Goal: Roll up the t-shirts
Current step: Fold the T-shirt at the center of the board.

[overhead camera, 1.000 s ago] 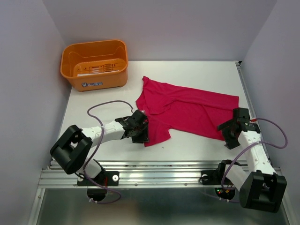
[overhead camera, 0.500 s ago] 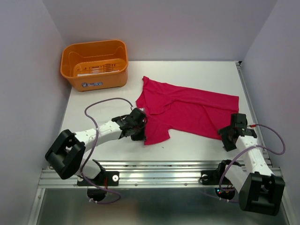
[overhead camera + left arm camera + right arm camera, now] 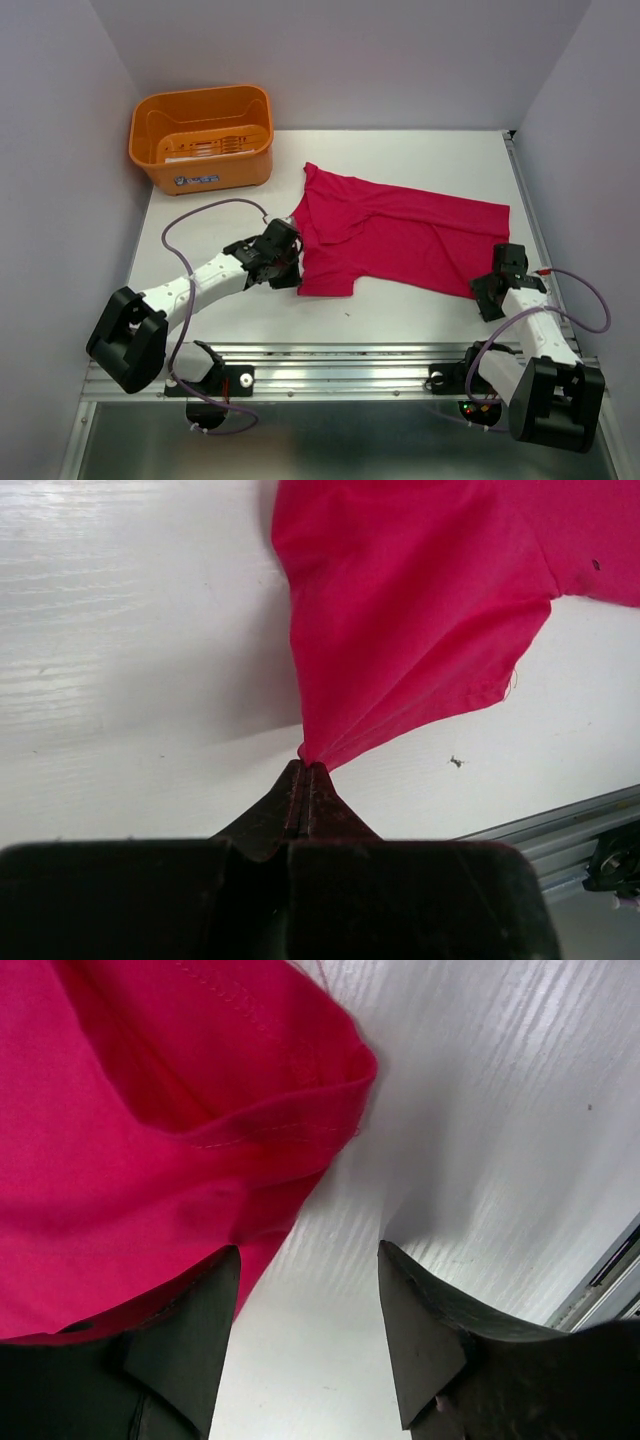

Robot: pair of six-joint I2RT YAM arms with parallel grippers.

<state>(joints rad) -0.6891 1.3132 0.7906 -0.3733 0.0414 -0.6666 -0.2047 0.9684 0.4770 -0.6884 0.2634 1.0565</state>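
Note:
A crimson-pink t-shirt [image 3: 400, 235] lies spread and creased on the white table [image 3: 400, 155]. My left gripper [image 3: 291, 266] is shut on the shirt's near-left edge, and the cloth [image 3: 420, 610] fans out taut from its closed fingertips [image 3: 307, 770] in the left wrist view. My right gripper [image 3: 490, 290] is open and low at the shirt's near-right corner. In the right wrist view its left finger [image 3: 190, 1330] lies over the cloth [image 3: 150, 1110] and its right finger [image 3: 425, 1330] over bare table.
An orange basket [image 3: 202, 137] stands at the back left of the table. The metal rail [image 3: 340, 365] runs along the table's near edge. Purple cables loop from both arms. Grey walls close in left, right and behind.
My left gripper has closed on the shirt's near-left edge and lifted it off the table. My right gripper has dropped nearer to the shirt's right corner.

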